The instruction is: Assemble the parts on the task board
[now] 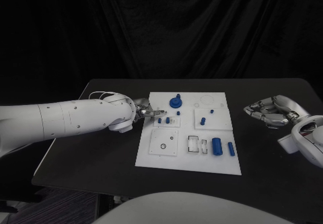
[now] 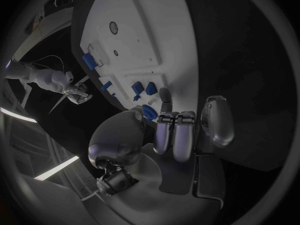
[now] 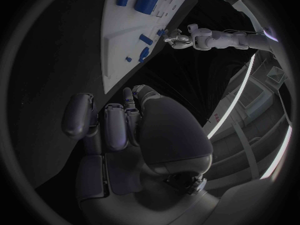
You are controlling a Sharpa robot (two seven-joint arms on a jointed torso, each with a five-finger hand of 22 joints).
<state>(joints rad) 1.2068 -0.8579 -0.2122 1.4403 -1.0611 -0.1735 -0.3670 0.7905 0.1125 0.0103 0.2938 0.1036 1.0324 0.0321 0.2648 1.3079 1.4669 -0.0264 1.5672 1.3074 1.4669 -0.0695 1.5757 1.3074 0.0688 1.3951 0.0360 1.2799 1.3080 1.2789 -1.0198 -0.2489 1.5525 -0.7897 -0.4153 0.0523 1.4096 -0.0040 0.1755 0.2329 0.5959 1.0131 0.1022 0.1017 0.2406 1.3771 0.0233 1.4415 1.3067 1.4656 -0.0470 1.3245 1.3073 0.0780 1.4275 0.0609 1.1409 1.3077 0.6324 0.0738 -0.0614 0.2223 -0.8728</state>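
task board (image 1: 190, 158) lies mid-table, blue parts (image 1: 216, 145) set across it. left hand (image 1: 147, 112) sits at the board's left edge, fingers drawn together — whether anything is pinched cannot be told. right hand (image 1: 269, 111) rests off the board's right side — fingers curled in, holding nothing.

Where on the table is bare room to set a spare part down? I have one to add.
Bare black table lies before the task board, and between it and the right hand. It is crowded where the left hand meets the board's blue parts.
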